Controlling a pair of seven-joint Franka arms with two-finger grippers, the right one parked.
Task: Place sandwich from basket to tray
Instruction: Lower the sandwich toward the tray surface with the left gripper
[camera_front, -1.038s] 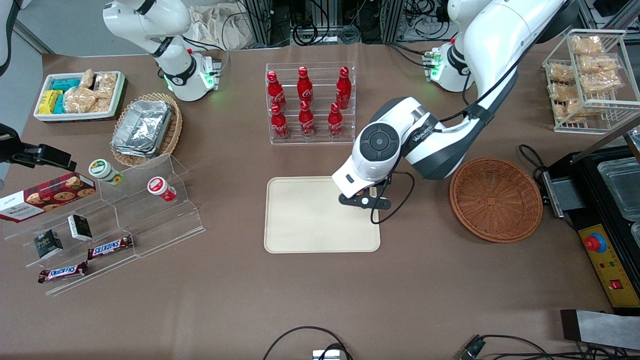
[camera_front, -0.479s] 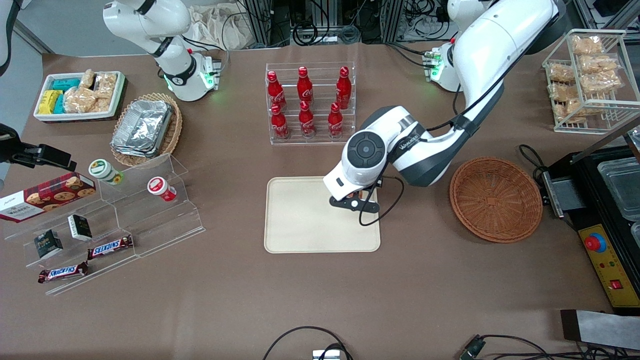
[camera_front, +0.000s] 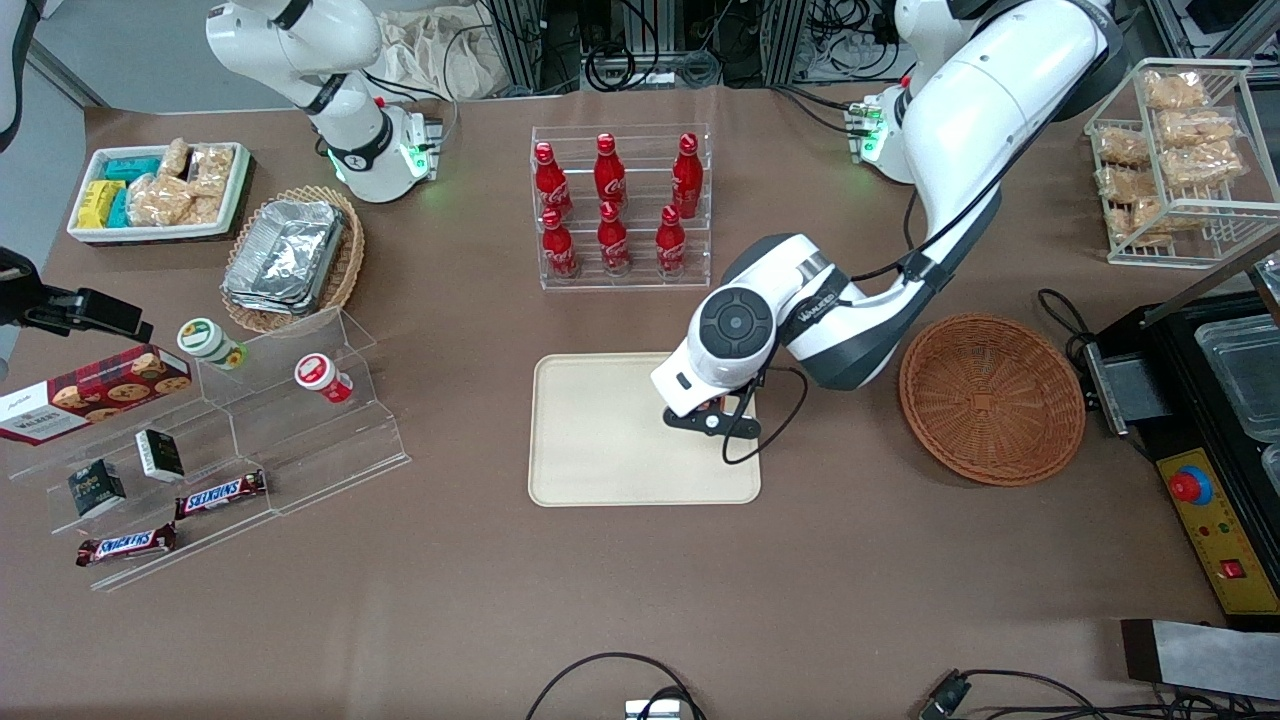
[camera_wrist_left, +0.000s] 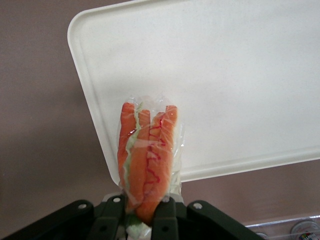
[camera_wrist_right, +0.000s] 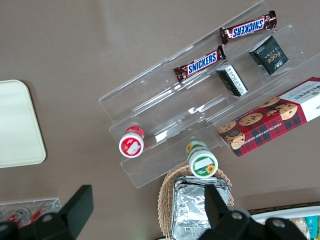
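Above the brown table (camera_front: 900, 560) my gripper (camera_wrist_left: 139, 219) clamped the wrapped sandwich (camera_wrist_left: 146, 165) over the cream tray (camera_front: 600, 440), apparently for lowering.

It was a robot laboratory arranged like a small shop: the brown surface (camera_front: 640, 580) carried clear display steps (camera_front: 250, 440) with chocolate bars (camera_front: 220, 493), a rack of red bottles (camera_front: 615, 205), and loose cables (camera_front: 620, 60) ran near the arm bases

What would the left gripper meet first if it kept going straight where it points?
Probably the tray: the gripper, jaws shut on the sandwich, points down at its corner; the height above it is unclear.
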